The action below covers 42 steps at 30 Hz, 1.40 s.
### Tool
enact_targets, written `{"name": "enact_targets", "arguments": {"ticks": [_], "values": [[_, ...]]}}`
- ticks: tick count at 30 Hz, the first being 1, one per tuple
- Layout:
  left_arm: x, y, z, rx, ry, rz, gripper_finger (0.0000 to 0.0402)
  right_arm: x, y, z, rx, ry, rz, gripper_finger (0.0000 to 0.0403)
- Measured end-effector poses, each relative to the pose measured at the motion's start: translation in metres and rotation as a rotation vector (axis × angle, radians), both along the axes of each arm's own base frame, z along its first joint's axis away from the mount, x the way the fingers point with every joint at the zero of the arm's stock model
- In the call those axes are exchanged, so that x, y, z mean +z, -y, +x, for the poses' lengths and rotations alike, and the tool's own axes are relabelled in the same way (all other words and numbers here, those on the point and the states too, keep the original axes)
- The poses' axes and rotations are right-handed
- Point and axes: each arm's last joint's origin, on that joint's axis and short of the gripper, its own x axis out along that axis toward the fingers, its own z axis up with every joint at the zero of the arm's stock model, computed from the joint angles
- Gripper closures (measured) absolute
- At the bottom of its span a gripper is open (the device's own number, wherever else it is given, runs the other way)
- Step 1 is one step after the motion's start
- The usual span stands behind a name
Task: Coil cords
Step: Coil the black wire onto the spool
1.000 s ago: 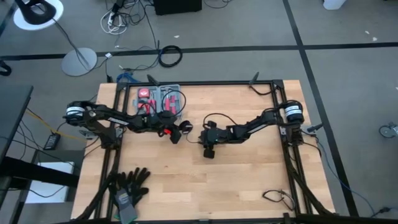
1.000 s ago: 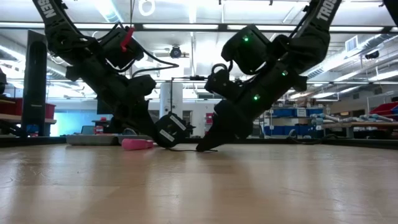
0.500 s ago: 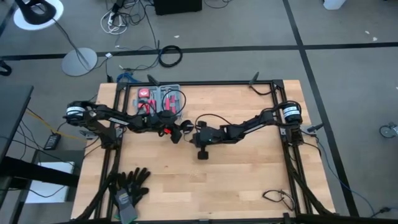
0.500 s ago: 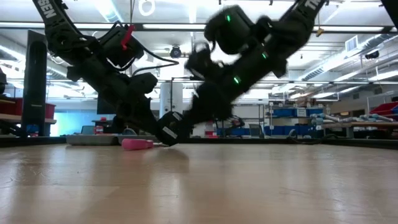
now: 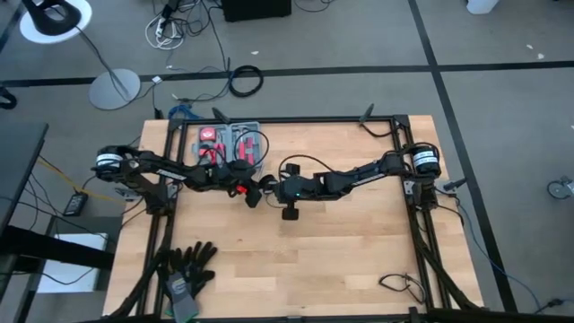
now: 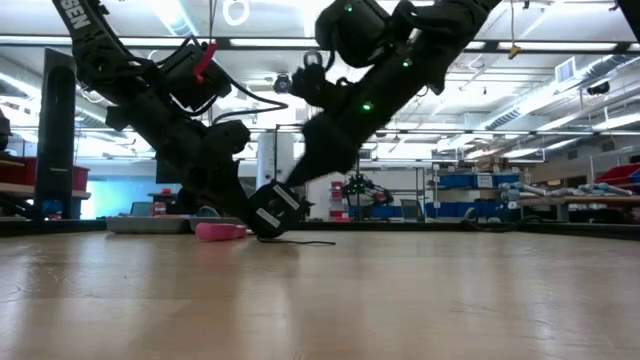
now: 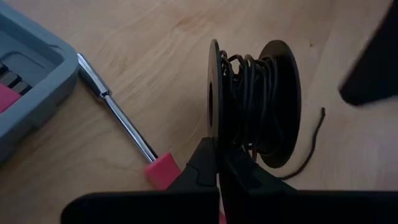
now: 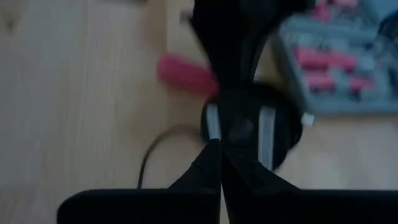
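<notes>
I'm seeing both grippers meeting near the middle of the table (image 5: pixel 359 260), toward its far edge. The left gripper (image 7: pixel 217 163) is pinching the rim of a black spool (image 7: pixel 252 102) wound with the cord (image 7: pixel 249 93). The right gripper (image 8: pixel 219 158) is closed, gripping nothing I can make out, just beside the spool. A screwdriver (image 7: pixel 124 127) is lying beside a grey tool case (image 5: pixel 229 144) at the far left edge.

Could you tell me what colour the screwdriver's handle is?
Pinkish red; the screwdriver's handle shows best in the left wrist view.

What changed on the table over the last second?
The right gripper swung across the table toward the left arm, closed its fingers, and now sits beside the spool of cord. The left gripper stayed put, shut on the spool's flange. The screwdriver and tool case did not move.
</notes>
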Motion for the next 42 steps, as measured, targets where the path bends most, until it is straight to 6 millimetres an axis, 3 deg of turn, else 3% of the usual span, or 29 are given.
{"name": "enact_targets", "arguments": {"ticks": [5, 10, 17, 26, 35, 42], "values": [[0.0, 0.0, 0.0, -0.003, 0.0, -0.003, 0.0401, -0.009, -0.004, -0.013, 0.013, -0.162, 0.073, 0.0384], [0.001, 0.0, 0.001, 0.0, 0.008, -0.007, 0.0401, 0.0, -0.005, -0.017, -0.007, -0.321, 0.151, 0.035], [0.002, 0.0, 0.002, -0.001, 0.015, -0.005, 0.0401, 0.007, 0.004, -0.012, 0.028, -0.318, 0.233, 0.0289], [0.007, -0.001, 0.005, -0.009, 0.034, 0.007, 0.0401, -0.021, 0.001, -0.001, 0.064, -0.332, 0.228, 0.0231], [0.007, -0.001, 0.005, -0.017, 0.03, 0.016, 0.0401, -0.022, 0.001, -0.003, 0.036, -0.344, 0.278, 0.0246], [0.012, -0.001, 0.009, -0.018, 0.079, 0.004, 0.0401, -0.025, 0.004, -0.008, 0.018, -0.407, 0.281, 0.0286]]}}
